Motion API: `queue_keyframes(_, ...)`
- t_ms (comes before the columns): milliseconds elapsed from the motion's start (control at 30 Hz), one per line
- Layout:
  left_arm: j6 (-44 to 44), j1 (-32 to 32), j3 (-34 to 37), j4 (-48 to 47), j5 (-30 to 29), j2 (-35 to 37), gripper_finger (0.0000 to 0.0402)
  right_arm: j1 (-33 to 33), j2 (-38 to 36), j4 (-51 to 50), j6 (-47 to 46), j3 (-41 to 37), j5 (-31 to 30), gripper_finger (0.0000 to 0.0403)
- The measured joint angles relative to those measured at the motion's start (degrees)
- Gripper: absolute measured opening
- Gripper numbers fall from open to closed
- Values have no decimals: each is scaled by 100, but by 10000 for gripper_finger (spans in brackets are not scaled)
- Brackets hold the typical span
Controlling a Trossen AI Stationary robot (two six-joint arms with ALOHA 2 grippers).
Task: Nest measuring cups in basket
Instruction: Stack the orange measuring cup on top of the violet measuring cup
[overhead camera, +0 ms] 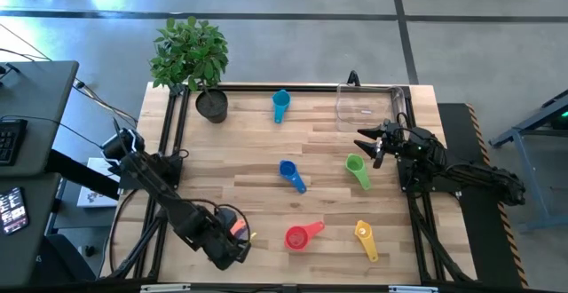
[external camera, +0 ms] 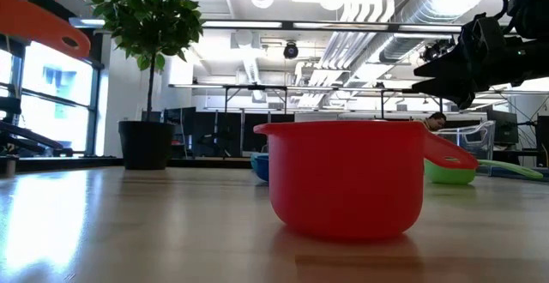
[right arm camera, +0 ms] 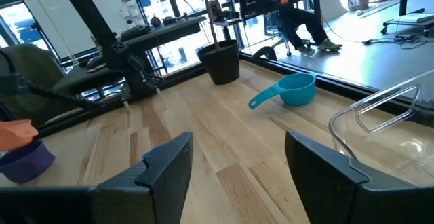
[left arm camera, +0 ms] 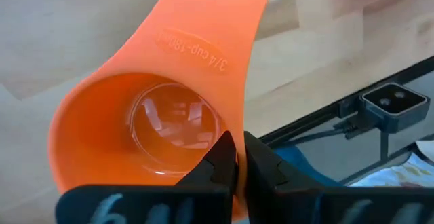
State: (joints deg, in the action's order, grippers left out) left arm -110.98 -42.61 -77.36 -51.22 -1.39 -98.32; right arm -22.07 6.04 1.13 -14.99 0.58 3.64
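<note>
**Orange cup in my left grip, right fingers spread near the bin**

Closest of all, the orange plastic 3/4-cup measuring cup (left arm camera: 135, 136) fills my left wrist view, its rim pinched between my left gripper's (overhead camera: 232, 235) dark fingers, which are closed tight on it at the front left of the wooden table (overhead camera: 248, 142). A purple cup seems to sit under the orange one, seen most clearly from my right wrist.

Going rightward from there, a black plant pot (overhead camera: 212, 105) with a leafy green plant stands at the back left. Then comes the teal scoop-shaped cup (overhead camera: 280, 105) near the back edge, the blue cup (overhead camera: 289, 172) in the middle, and the red round cup (overhead camera: 299, 236) at the front. Next lie the green cup (overhead camera: 357, 169) and, nearer the front, the yellow cup (overhead camera: 364, 235).

At the back right sits the clear plastic rectangular basket (overhead camera: 366, 105); I see no cup in it. My right gripper (overhead camera: 373, 144) hovers between the basket and the green cup, fingers wide apart and holding nothing.
</note>
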Motion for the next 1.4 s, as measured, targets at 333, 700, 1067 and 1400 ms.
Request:
queue_keyframes(333, -210, -34, -4, -46, 77, -118, 5, 0, -4, 1, -1, -2, 0, 225)
queue_keyframes(700, -243, -91, -2, 16, 262, -407, 6, -1, 0, 0, -2, -1, 1, 225)
queue_keyframes(1067, -190, -91, -2, 3, 174, -416, 7, -1, 0, 0, 0, -1, 0, 225)
queue_keyframes(1400, -173, -91, -2, 2, 240, -416, 8, 0, 0, 2, -1, -1, 0, 225)
